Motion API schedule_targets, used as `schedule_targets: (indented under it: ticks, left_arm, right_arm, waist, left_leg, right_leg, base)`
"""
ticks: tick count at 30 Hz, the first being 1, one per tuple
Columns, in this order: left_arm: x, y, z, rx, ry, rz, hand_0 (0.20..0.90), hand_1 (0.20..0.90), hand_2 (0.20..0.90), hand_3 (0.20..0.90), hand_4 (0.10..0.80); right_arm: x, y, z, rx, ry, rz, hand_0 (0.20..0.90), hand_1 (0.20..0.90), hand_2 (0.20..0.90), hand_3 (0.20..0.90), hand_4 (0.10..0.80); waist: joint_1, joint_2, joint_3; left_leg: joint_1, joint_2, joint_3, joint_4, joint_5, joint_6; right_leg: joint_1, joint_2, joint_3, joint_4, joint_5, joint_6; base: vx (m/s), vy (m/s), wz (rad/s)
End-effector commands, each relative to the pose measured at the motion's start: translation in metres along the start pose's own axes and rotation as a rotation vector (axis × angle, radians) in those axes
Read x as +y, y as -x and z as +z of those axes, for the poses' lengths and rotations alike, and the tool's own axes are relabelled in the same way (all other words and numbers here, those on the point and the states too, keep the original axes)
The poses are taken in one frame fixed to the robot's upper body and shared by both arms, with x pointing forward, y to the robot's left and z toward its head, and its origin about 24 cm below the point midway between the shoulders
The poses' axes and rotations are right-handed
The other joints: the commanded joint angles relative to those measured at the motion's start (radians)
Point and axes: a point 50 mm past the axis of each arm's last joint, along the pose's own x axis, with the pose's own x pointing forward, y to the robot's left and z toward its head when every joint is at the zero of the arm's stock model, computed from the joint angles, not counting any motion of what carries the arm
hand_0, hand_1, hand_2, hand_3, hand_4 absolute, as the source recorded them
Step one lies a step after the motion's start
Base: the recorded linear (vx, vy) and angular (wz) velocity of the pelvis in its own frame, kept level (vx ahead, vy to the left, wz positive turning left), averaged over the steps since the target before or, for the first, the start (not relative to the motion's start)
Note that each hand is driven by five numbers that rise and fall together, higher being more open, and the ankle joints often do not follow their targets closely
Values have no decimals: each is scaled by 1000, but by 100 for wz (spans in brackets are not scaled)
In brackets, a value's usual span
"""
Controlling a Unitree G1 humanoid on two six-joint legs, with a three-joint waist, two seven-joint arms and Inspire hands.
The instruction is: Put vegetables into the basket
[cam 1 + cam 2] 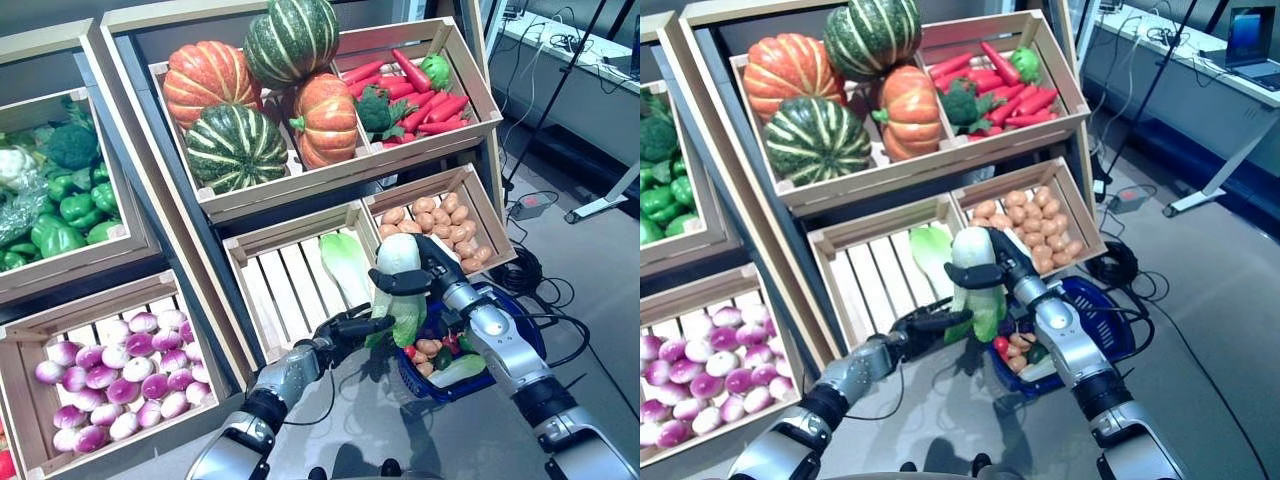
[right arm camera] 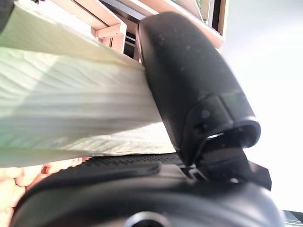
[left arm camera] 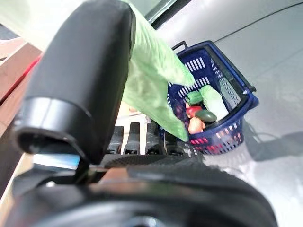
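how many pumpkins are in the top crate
4, all in the top wooden crate: an orange one at the back left, a green striped one on top, another green striped one in front, an orange one at the right. More may be hidden behind.

Two silver-grey arms are showing segmented metal shells with black bands at the joints. Each is ending in a dark hand, the left hand (image 1: 345, 330) and the right hand (image 1: 425, 268), with glossy black fingers (image 3: 135, 138).

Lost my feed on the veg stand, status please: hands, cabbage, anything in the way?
Right hand shut on napa cabbage, held upright beside blue basket. Left hand open, fingers at cabbage's leafy end. Nothing blocking the basket.
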Motion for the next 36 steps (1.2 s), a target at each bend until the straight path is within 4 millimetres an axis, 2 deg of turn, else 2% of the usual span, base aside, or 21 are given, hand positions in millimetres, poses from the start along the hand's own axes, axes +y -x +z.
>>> schedule_targets:
  ticks: [1, 6, 8, 14, 17, 22, 25, 29, 31, 32, 34, 35, 36]
  left_arm:
    - [50, 7, 14, 21, -267, 323, 900, 900, 900, 900, 800]
    - [55, 9, 28, -10, -454, 462, 900, 900, 900, 900, 800]
    - [54, 9, 32, -31, -455, 459, 900, 900, 900, 900, 800]
    - [45, 15, 63, -282, -538, 550, 900, 900, 900, 900, 800]
    - [43, 25, 77, -398, -591, 585, 900, 900, 900, 900, 800]
    - [46, 37, 85, -461, -607, 550, 900, 900, 900, 900, 800]
    - [49, 46, 87, -501, -606, 492, 900, 900, 900, 900, 800]
    - [47, 53, 89, -522, -576, 434, 900, 900, 900, 900, 800]
    - [47, 60, 83, -522, -506, 369, 900, 900, 900, 900, 800]
    - [47, 61, 82, -520, -498, 367, 900, 900, 900, 900, 800]
    - [51, 67, 74, -518, -430, 326, 900, 900, 900, 900, 800]
    - [52, 73, 68, -541, -359, 321, 900, 900, 900, 900, 800]
    - [52, 74, 69, -547, -335, 317, 900, 900, 900, 900, 800]
  right_arm:
    - [-19, -15, 114, -538, 41, -65, 300, 300, 300, 300, 400]
    - [-18, -15, 112, -540, 56, -76, 300, 300, 300, 300, 400]
    - [-18, -14, 112, -540, 59, -82, 300, 300, 300, 300, 400]
    - [-34, -5, 97, -471, 195, -250, 300, 300, 300, 300, 400]
    - [-57, 9, 83, -407, 245, -401, 300, 300, 300, 300, 400]
    - [-91, 30, 75, -342, 286, -577, 300, 300, 300, 300, 400]
    - [-125, 51, 62, -260, 254, -761, 300, 300, 300, 300, 400]
    - [-139, 67, 45, -195, 221, -873, 300, 300, 300, 300, 400]
    - [-146, 80, 31, -160, 178, -967, 300, 300, 300, 300, 400]
    - [-146, 80, 31, -160, 174, -971, 300, 300, 300, 300, 400]
    - [-145, 85, 24, -157, 146, -1004, 300, 300, 300, 300, 400]
    - [-142, 81, 25, -190, 106, -1021, 300, 300, 300, 300, 400]
    - [-142, 79, 27, -204, 94, -1026, 300, 300, 300, 300, 400]
  waist:
    - [-32, -48, -44]
    - [-34, -47, -41]
    - [-35, -48, -41]
    - [-33, -52, -39]
    - [-33, -55, -32]
    - [-34, -56, -15]
    - [-31, -52, -6]
    - [-23, -45, -1]
    - [-9, -37, 9]
    - [-9, -37, 9]
    - [5, -35, 19]
    - [36, -34, 42]
    - [41, -34, 47]
  left_leg:
    - [-23, -63, 23, 42, -41, 27]
    - [-24, -64, 21, 42, -40, 27]
    - [-26, -65, 19, 42, -39, 26]
    - [-25, -64, 23, 38, -40, 25]
    - [-30, -62, 28, 40, -40, 26]
    - [-36, -63, 35, 47, -44, 30]
    - [-31, -66, 39, 45, -48, 32]
    - [-29, -72, 34, 36, -46, 34]
    - [-30, -77, 28, 26, -37, 36]
    - [-29, -77, 29, 25, -36, 36]
    - [-28, -72, 46, 22, -33, 32]
    - [-35, -64, 76, 13, -21, 13]
    - [-39, -62, 81, 12, -19, 9]
  right_leg:
    - [-11, -7, 37, 64, -11, 10]
    - [-13, -5, 39, 62, -9, 12]
    - [-14, -5, 41, 62, -8, 13]
    - [-15, -6, 40, 59, -3, 14]
    - [-26, -3, 43, 68, -1, 13]
    - [-38, -1, 50, 79, 0, 12]
    - [-38, -3, 51, 78, 6, 13]
    - [-38, -5, 46, 80, 9, 15]
    - [-47, 2, 23, 112, -2, 16]
    - [-48, 2, 22, 116, -5, 16]
    - [-61, 0, -24, 134, -8, 21]
    - [-70, -22, -114, 101, 23, 33]
    - [-71, -24, -127, 91, 31, 35]
  base:
    - [0, 0, 0]
    - [0, 0, 0]
    - [0, 0, 0]
    - [4, -4, -3]
    - [-5, -3, -1]
    - [-11, -4, -3]
    - [31, 11, -7]
    - [69, 17, -8]
    - [111, -40, -12]
    - [115, -94, -11]
    - [56, -154, -6]
    - [-9, -200, -13]
    - [-289, -258, -76]
